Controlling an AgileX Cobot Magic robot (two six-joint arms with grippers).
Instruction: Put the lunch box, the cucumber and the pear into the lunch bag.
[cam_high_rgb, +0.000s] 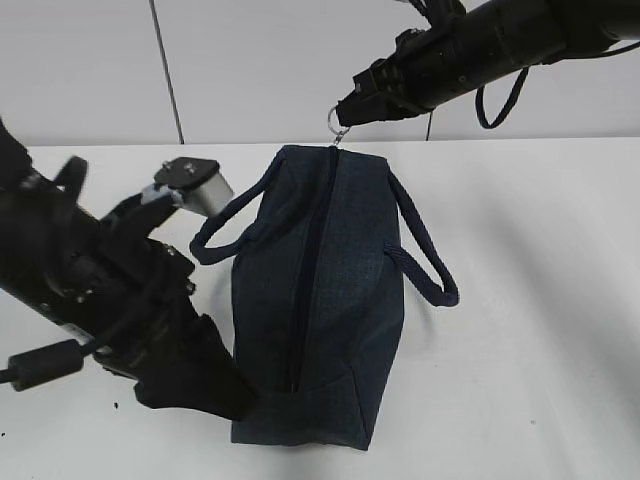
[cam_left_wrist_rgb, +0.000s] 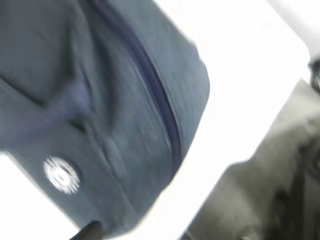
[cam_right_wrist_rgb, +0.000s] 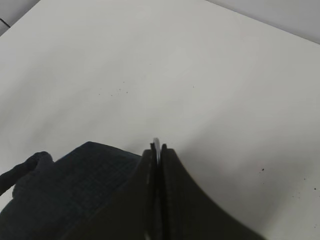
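While the right gripper pinches the ring pull, the bag gets zipped.
Its jaws are clenched on that ring at the far end of the lunch bag; the left gripper sits by the bag's near corner, its jaws opening; lunch box, cucumber and pear are nowhere visible, likely inside; next, I judge, comes letting the ring go.

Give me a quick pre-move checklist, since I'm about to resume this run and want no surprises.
1. Right gripper shut on ring pull: ok.
2. Zipper closed along lunch bag: ok, looks shut end to end.
3. Left gripper holding the bag: not ok, its jaws are opening.
4. Lunch box, cucumber and pear in sight: not ok, none visible.
5. Handles clear of the zipper: ok.
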